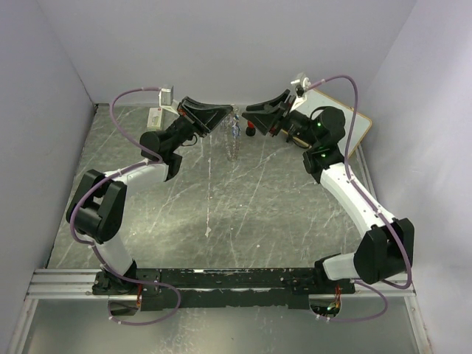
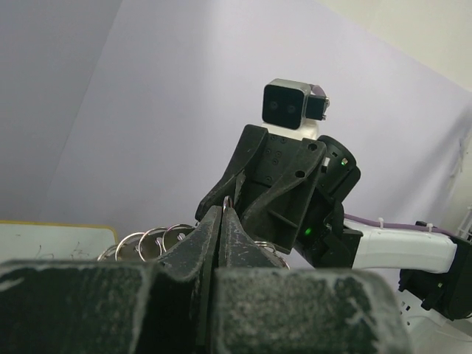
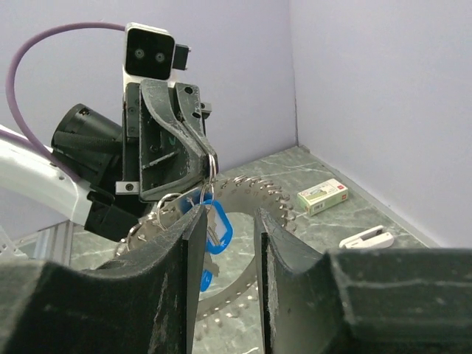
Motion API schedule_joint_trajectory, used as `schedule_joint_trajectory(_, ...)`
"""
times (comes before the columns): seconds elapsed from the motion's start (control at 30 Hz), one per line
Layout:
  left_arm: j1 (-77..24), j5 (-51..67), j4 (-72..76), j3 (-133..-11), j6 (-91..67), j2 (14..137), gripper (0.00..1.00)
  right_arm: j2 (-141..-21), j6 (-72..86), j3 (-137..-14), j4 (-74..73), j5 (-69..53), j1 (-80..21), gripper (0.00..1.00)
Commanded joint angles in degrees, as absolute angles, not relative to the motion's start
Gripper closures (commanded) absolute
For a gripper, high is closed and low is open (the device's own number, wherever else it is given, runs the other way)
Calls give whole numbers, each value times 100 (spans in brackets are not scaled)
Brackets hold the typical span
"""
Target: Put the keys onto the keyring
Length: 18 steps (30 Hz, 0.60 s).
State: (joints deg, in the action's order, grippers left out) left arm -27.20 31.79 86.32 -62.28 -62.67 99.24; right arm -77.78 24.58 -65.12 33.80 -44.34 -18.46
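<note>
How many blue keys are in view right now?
2 keys. One, with a pale middle, hangs just under the left hand, which grips the keyring. The other dangles lower, partly hidden. More may be out of sight.

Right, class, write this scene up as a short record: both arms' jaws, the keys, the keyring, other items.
Left gripper: jaws shut on toothed grey metal keyring
Right gripper: jaws apart, clamping nothing
Blue-headed keys: hanging by the keyring, just ahead of the right jaws
Other items: green-and-white small box, white flat piece, both on the table
</note>
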Motion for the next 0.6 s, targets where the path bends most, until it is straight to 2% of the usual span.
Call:
schedule_joint_trajectory(0.0, -2687, 3232, 10300, -6373, -6390, 9808, 93, -7891, 2796, -6653, 3839, -4651, -1893, 67)
schedule_joint_trajectory(0.33, -2698, 3251, 10367, -6491, -6510, 9914, 93, -7911, 2549, -6607, 3733, -4608, -2118, 65)
schedule_joint_trajectory(0.5, -2697, 3278, 10343, -6495, -6488, 9871, 93, -8042, 2556, -6711, 3666, -4592, -2127, 77)
schedule_joint_trajectory(0.57, -2698, 3286, 10345, -6508, -6493, 9868, 93, -8080, 2576, -6743, 3669, -4610, -2125, 87)
